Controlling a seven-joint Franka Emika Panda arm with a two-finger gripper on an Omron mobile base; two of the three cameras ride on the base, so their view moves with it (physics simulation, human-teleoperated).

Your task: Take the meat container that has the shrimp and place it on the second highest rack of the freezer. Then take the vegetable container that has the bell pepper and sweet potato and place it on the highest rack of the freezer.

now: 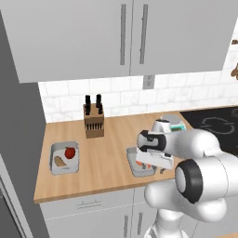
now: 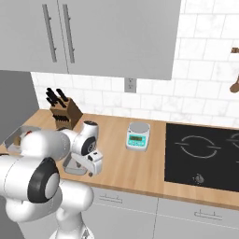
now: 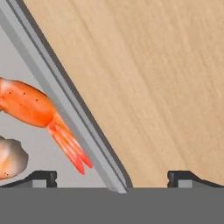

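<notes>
Two spread fingertips [image 3: 41,176] of your gripper [image 3: 111,178] straddle the shrimp [image 3: 30,109] container's rim [image 3: 65,94]; first pickup in hand, so you likely descend slightly, then pinch.

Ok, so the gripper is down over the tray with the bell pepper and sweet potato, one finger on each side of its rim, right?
Not quite: the gripper is at the tray holding the shrimp, as the hand view shows. The rim does run between its fingers there, one inside, one over the counter. The bell pepper and sweet potato sit in the other tray, farther left in the left base view.
</notes>
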